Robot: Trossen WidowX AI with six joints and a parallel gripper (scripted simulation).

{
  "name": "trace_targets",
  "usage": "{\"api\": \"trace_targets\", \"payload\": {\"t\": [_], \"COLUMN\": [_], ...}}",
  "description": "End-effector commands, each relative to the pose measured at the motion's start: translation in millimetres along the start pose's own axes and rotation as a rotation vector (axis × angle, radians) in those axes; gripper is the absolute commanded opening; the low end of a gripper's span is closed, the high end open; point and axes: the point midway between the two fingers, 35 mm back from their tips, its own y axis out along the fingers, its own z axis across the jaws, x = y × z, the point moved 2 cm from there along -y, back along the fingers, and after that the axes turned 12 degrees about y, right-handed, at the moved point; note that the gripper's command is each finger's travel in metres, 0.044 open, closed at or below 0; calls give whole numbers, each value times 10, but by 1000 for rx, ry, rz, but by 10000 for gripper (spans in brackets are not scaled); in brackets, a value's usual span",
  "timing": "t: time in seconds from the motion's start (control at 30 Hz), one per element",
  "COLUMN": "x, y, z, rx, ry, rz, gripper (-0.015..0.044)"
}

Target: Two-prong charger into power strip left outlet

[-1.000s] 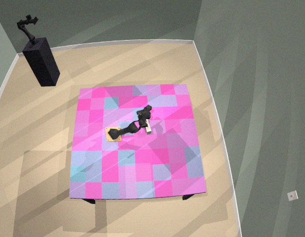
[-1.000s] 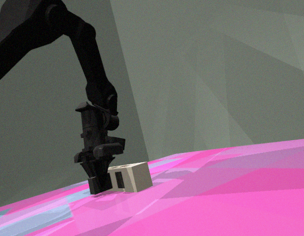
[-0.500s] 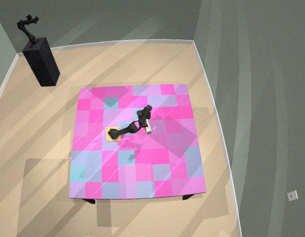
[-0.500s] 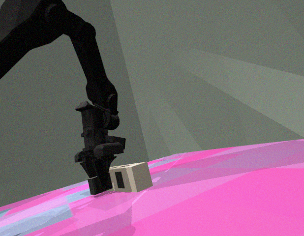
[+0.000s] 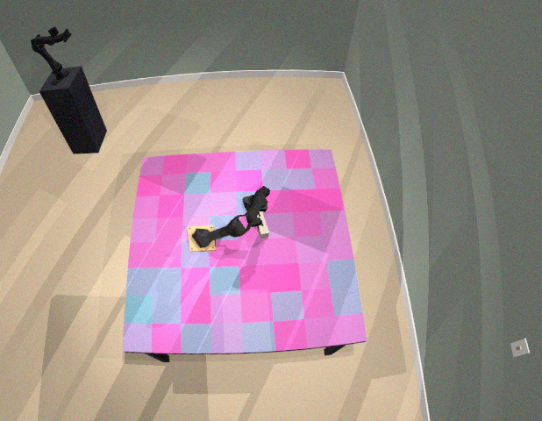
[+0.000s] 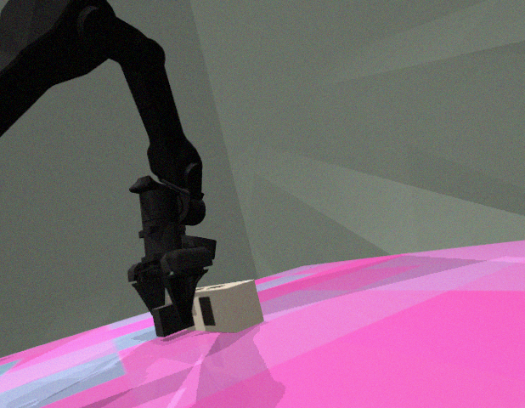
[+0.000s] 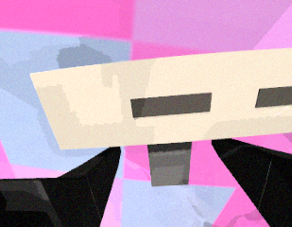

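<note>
The cream power strip (image 5: 263, 230) (image 6: 236, 307) (image 7: 89, 99) lies on the table, with dark slots on its top and a dark recess on its side face. The charger, a small dark block (image 6: 165, 322) (image 7: 169, 169), is against the strip's near long side in the wrist view. Its prongs are hidden, so how deep they sit cannot be told. My gripper (image 6: 171, 312) (image 7: 164, 143) points down low over the table and is open. Its fingers stand on either side of the charger, with a gap on each side in the wrist view.
The arm's base plate (image 5: 210, 247) is on the patchwork table (image 5: 287, 276), left of the strip in the top view. A second arm (image 5: 46, 55) stands on a dark pedestal (image 5: 76, 113) away from the table. A small plate (image 5: 525, 348) is on the wall.
</note>
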Motion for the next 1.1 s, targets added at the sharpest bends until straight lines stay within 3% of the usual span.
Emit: {"api": "trace_targets", "payload": {"t": [0.0, 1.07], "x": [-6, -122], "y": [-12, 1], "z": [-1, -18], "rx": [1, 5], "ry": [4, 12], "rz": [-7, -22], "gripper": [440, 440]}}
